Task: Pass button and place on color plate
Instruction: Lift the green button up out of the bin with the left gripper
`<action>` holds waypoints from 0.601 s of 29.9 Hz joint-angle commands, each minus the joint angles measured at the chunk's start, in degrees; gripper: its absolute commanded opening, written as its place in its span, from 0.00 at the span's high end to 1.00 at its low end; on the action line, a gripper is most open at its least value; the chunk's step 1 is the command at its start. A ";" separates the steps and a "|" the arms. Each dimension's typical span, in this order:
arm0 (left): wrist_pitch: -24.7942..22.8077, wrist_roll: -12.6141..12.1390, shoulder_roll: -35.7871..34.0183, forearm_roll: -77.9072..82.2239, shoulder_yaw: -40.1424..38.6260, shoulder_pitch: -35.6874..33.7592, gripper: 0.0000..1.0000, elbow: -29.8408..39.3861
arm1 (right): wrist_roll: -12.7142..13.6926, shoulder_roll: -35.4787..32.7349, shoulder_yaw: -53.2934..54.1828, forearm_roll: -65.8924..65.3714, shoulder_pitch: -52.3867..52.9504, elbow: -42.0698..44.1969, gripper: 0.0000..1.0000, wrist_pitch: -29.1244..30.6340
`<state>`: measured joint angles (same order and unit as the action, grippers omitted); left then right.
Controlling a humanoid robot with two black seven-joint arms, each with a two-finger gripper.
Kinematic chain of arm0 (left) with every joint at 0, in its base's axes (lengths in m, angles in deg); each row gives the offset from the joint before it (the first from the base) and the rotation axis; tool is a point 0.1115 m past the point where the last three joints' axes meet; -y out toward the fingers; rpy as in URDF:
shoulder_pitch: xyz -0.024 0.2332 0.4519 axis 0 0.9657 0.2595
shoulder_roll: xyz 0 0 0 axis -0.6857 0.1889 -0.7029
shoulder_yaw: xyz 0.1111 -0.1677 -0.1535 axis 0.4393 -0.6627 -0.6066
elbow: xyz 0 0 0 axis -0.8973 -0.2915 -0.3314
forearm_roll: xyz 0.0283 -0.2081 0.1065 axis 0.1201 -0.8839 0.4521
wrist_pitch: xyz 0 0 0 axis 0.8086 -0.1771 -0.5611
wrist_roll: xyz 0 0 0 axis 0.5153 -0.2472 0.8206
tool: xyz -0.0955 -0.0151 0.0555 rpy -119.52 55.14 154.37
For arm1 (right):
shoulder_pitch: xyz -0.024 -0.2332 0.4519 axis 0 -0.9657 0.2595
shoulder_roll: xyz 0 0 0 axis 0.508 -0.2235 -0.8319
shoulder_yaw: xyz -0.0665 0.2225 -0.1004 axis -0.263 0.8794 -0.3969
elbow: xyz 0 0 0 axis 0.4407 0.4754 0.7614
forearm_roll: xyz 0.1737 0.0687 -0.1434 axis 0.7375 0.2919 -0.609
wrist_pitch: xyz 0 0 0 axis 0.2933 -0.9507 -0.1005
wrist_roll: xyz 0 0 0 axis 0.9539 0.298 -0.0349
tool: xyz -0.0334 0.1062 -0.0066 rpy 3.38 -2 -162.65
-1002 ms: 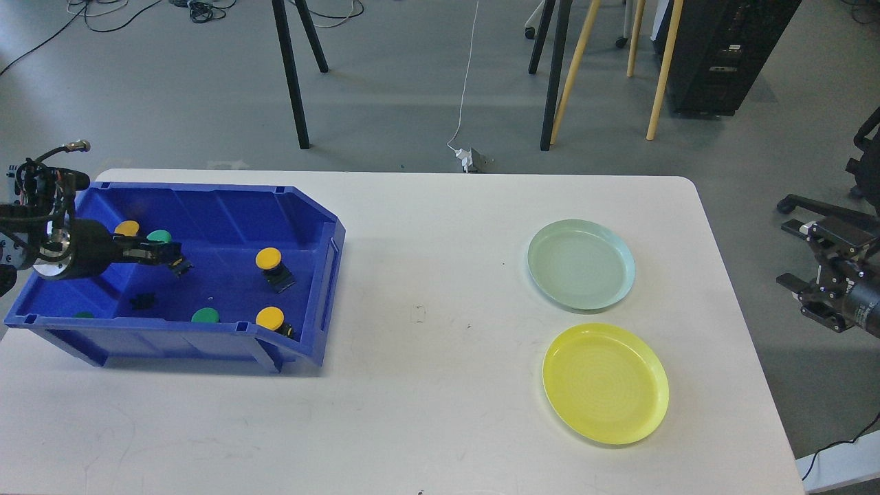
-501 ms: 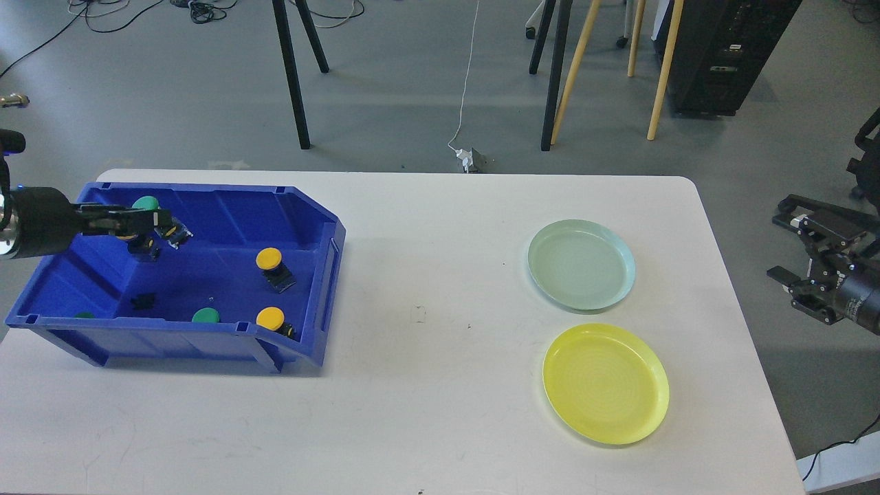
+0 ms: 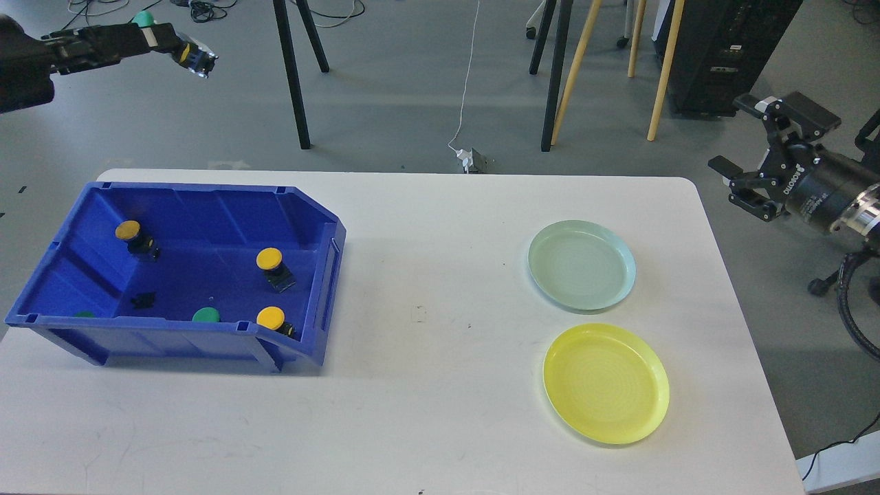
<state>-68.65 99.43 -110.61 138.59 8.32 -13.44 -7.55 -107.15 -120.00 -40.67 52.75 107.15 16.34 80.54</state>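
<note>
My left gripper [image 3: 168,48] is raised high above the table's far left and is shut on a green button [image 3: 144,17], whose green cap shows above the fingers and whose base sticks out to the right. The blue bin [image 3: 323,254] on the left of the table holds three yellow buttons [image 3: 268,258] and other green buttons [image 3: 205,315]. A pale green plate [image 3: 581,265] and a yellow plate [image 3: 605,383] lie on the right of the table. My right gripper [image 3: 746,155] is open and empty, in the air off the table's right edge, beyond the green plate.
The white table [image 3: 426,357] carries the bin and both plates. Black and wooden stand legs [image 3: 557,75] and cables are on the floor behind the table. A black cabinet [image 3: 729,55] stands at the back right.
My left gripper has lifted the green button out of the bin and risen high to the upper left. My right arm has risen and moved in toward the table.
</note>
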 commanded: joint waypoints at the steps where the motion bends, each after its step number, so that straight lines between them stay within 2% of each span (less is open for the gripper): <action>1: 0.49 0.01 4.81 -0.19 0.01 -0.50 0.79 -0.01 | 2.30 5.22 -0.52 1.94 3.20 0.03 0.01 -2.80; 9: 5.59 0.01 16.15 -0.46 -0.17 -2.17 0.79 -0.09 | 4.86 18.58 -0.08 5.10 4.62 -0.23 0.01 -12.56; 18: 9.19 0.01 21.08 -1.07 0.18 -2.17 0.79 -0.71 | 5.56 32.47 2.64 5.89 6.02 -5.50 0.01 -22.76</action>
<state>-60.86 99.44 -90.53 137.55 8.27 -15.63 -8.01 -102.00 -91.54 -39.33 58.16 112.86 12.63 60.69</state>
